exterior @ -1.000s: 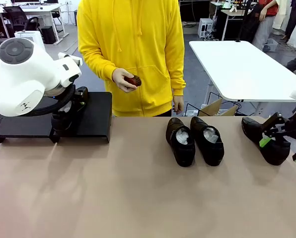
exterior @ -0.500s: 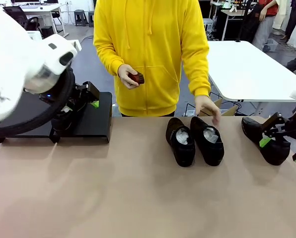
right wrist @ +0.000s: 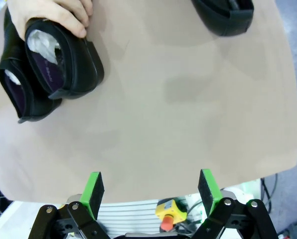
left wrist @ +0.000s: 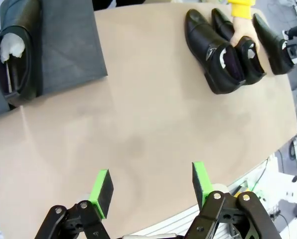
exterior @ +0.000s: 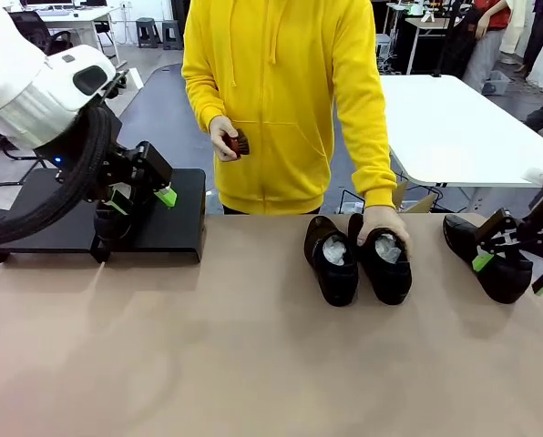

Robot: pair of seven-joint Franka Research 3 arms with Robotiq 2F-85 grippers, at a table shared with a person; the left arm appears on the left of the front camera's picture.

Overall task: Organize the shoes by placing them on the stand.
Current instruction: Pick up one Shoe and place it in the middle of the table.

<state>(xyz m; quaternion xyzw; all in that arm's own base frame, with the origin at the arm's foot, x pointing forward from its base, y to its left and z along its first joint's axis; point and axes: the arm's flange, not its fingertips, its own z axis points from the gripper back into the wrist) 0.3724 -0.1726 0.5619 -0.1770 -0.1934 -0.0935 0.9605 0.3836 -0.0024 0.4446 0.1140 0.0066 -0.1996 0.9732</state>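
Observation:
One black shoe [left wrist: 16, 55] stuffed with white paper lies on the matte-black stand [left wrist: 69, 45] at the table's far left [exterior: 176, 223]. My left gripper [exterior: 141, 200] hangs open and empty high over the bare tabletop, well short of it [left wrist: 151, 186]. Two more shoes sit side by side mid-table, the left one [exterior: 331, 264] and the right one [exterior: 390, 269]. The person's hand [exterior: 378, 226] rests on the right one. The fourth shoe [exterior: 490, 259] lies at the far right, beside my open, empty right gripper [exterior: 513, 273]. In the right wrist view, that gripper [right wrist: 151, 186] is well short of this shoe [right wrist: 223, 15].
The person in a yellow hoodie [exterior: 281, 100] stands at the far edge and holds a small brown brush [exterior: 240, 143] in the other hand. A white table [exterior: 454, 127] stands behind on the right. Bare tan tabletop [exterior: 253, 364] spreads across the front.
My left gripper has lifted up off the stand, leaving the shoe there. The person stepped right and lowered a hand onto the right shoe of the middle pair. My right gripper barely moved.

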